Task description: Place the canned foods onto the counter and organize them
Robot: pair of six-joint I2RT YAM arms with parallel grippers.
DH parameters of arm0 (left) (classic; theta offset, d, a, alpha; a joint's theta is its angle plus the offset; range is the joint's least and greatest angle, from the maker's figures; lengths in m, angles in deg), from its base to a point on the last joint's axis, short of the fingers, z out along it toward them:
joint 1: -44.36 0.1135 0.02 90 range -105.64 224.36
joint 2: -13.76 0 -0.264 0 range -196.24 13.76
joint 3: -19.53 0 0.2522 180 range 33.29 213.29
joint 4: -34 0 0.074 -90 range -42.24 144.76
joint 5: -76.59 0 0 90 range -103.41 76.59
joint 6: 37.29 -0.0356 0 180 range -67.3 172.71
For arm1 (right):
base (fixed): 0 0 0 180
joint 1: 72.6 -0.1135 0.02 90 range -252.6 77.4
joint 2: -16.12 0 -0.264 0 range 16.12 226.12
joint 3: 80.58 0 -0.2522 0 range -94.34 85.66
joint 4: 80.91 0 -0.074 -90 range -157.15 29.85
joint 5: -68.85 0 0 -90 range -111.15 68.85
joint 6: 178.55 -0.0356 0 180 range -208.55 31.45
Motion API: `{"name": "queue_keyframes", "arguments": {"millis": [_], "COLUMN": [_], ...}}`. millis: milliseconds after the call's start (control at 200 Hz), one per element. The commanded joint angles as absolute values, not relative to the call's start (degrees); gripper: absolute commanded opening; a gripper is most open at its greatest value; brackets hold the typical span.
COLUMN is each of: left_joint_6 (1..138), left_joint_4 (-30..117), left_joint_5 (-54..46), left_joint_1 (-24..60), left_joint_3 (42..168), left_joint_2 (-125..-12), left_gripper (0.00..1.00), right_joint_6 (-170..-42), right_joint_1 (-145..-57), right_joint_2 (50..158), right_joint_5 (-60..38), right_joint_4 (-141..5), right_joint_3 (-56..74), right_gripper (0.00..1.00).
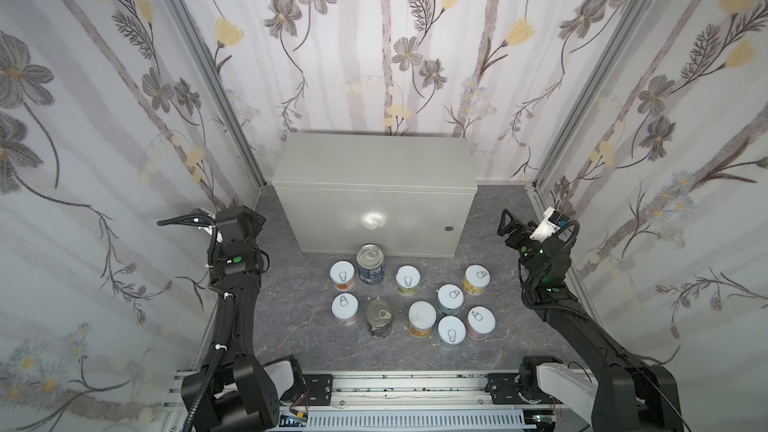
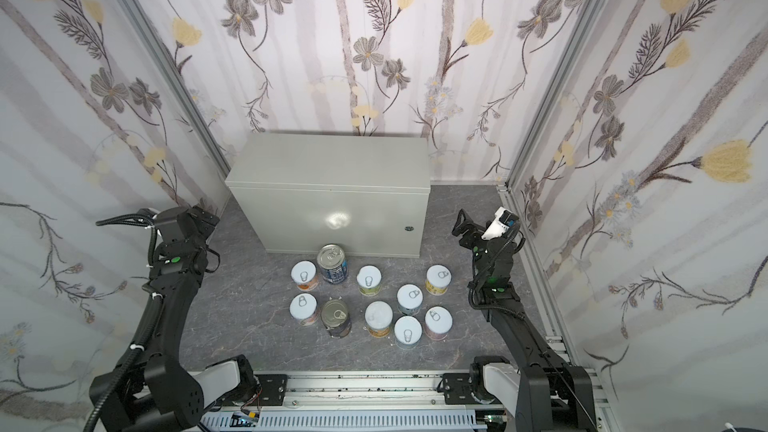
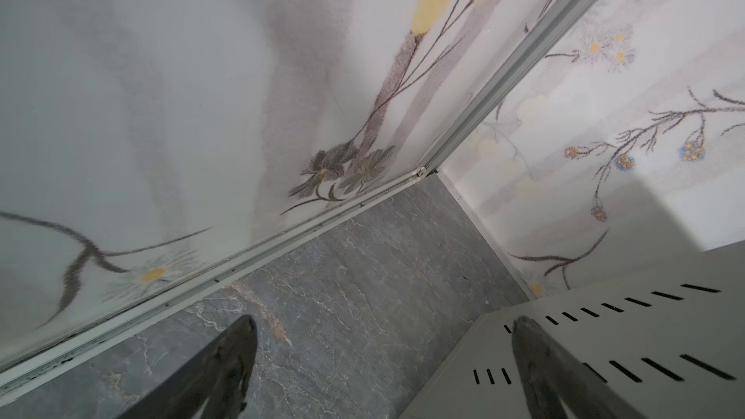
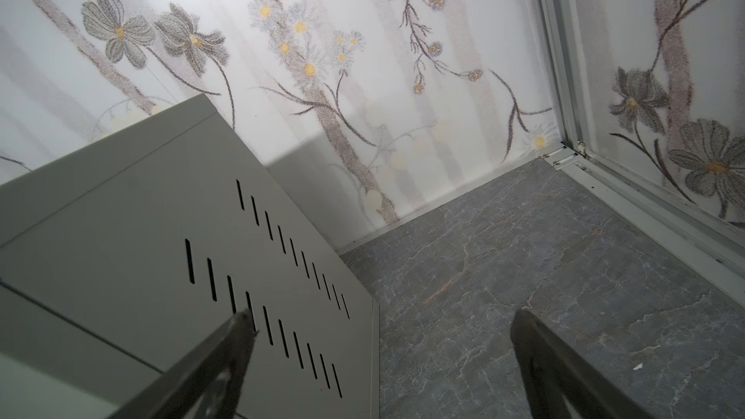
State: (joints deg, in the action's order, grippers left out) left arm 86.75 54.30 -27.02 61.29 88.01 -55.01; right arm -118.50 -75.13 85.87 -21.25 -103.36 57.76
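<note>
Ten canned foods [image 1: 422, 315] stand upright on the dark marbled floor [image 1: 291, 317], all of them in front of the counter [image 1: 374, 168], as both top views show. Farthest from the counter's front, a loose row holds one white-lidded short can [image 1: 344, 307], a taller dark can [image 1: 379, 317] with a bare metal lid, and three more short cans close together toward the counter's right end. Nearer the counter stand four more short cans and the second taller dark-blue can [image 1: 371, 263]. That can is just before the counter's front face, left of its round lock [image 1: 449, 228]. The left gripper [image 3: 385, 319] hangs beside the counter's left end, fingers spread wide with nothing between them. One finger shows against the slotted side panel [image 3: 645, 336], the other against the floor. The right gripper [image 4: 383, 313] hangs beside the counter's right end, likewise spread wide and holding nothing. Flowered wallpaper [image 1: 374, 35] rises behind the counter.
</note>
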Motion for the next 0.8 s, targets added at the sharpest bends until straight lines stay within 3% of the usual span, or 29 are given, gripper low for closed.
{"name": "queue_keyframes", "arguments": {"millis": [0,310,794], "left_joint_6": [90.41,88.78,91.38], "left_joint_4": [56.72,62.26,68.06], "left_joint_5": [-17.47,-11.98,3.66], "left_joint_1": [61.49,61.5,61.17], "left_joint_3": [92.02,111.85,133.98], "left_joint_2": [-61.01,-79.76,-100.24], "left_gripper": [1.0,1.0,1.0], "right_joint_6": [-118.09,-114.99,-124.87], "right_joint_1": [-75.23,-75.48,-75.21], "right_joint_2": [85.44,84.5,89.09], "right_joint_5": [-16.92,-10.23,-11.66], "right_joint_4": [-104.3,-105.0,-102.66], "right_joint_3": [57.71,57.79,53.22], "right_gripper": [1.0,1.0,1.0]}}
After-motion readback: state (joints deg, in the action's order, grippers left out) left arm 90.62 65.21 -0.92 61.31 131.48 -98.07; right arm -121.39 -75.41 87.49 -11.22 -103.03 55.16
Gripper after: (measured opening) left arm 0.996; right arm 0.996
